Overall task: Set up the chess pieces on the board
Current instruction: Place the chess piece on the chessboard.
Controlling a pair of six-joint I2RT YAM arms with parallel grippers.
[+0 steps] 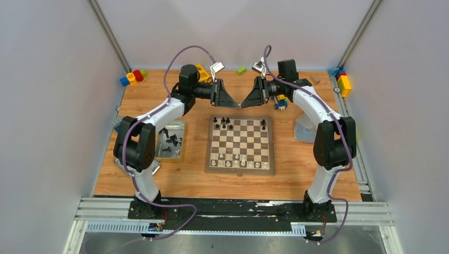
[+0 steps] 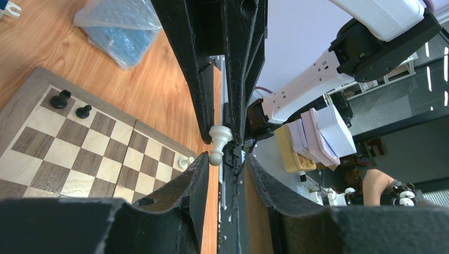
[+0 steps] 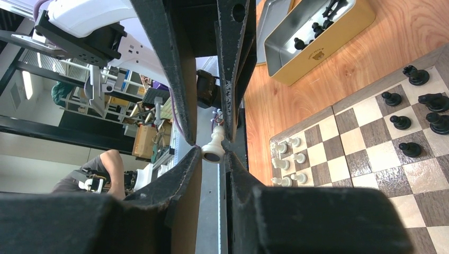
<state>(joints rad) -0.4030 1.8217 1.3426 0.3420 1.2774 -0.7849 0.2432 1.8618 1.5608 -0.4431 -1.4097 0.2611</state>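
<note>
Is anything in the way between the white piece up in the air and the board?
Nothing visible is. The right gripper holds the white piece in the air near the far edge of the board. Only the left gripper is close, tip to tip.

board: smooth matt wood; tin: shiny metal; table: wood-grain; white piece: glossy plastic.

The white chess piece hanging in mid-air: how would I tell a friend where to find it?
Find the brown-and-cream wooden chessboard, then look just past its far edge, where the black left hand and black right hand meet tip to tip. The small pale chess piece sits between their fingertips: the only piece up in the air.
</note>
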